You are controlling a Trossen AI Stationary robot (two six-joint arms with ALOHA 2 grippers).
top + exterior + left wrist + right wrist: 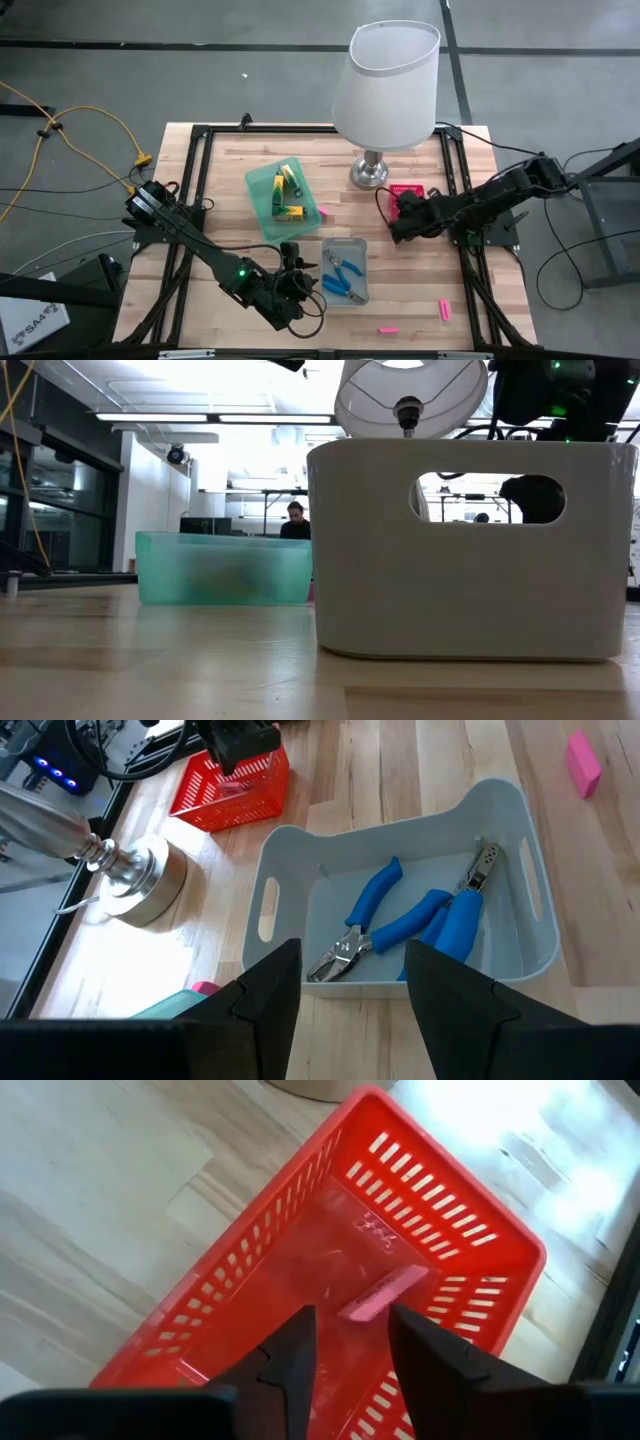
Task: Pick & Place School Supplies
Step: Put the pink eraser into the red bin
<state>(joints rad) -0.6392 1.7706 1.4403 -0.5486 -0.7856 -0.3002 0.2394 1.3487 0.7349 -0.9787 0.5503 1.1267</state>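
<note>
While the right gripper (350, 1342) hangs jaws apart over the red basket (455, 1210), a pink bar (383, 1293) lies inside; left gripper (350, 990) open above grey tray (500, 800).

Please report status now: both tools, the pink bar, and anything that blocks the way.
Right tool open over red basket; pink bar lies inside. Left tool open, empty, beside grey tray with pliers. Nothing blocking.
</note>
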